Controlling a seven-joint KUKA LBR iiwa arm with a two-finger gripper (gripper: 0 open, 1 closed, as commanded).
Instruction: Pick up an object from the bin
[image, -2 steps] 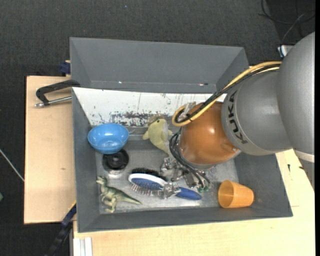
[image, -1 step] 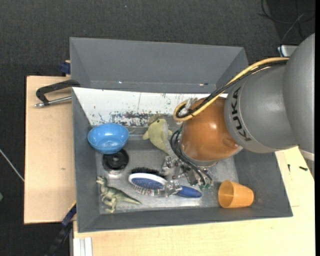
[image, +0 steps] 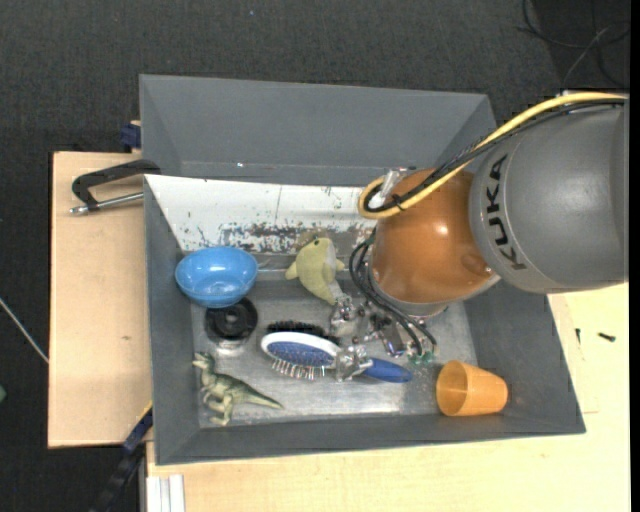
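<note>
My gripper (image: 352, 345) hangs below the orange wrist cover, low in the middle of the bin, right over the handle end of a blue and white hairbrush (image: 300, 353) that lies on the floor. The brush's blue handle (image: 388, 371) sticks out to the right under the gripper. A pale yellow-green soft toy (image: 318, 266) lies just behind and left of the gripper. An orange plastic cup (image: 470, 389) rests on its side to the gripper's right.
A blue bowl (image: 216, 276) sits at the left, with a black round lid-like thing (image: 231, 322) in front of it. A green toy dinosaur (image: 225, 389) lies in the front left corner. The arm covers the bin's right rear.
</note>
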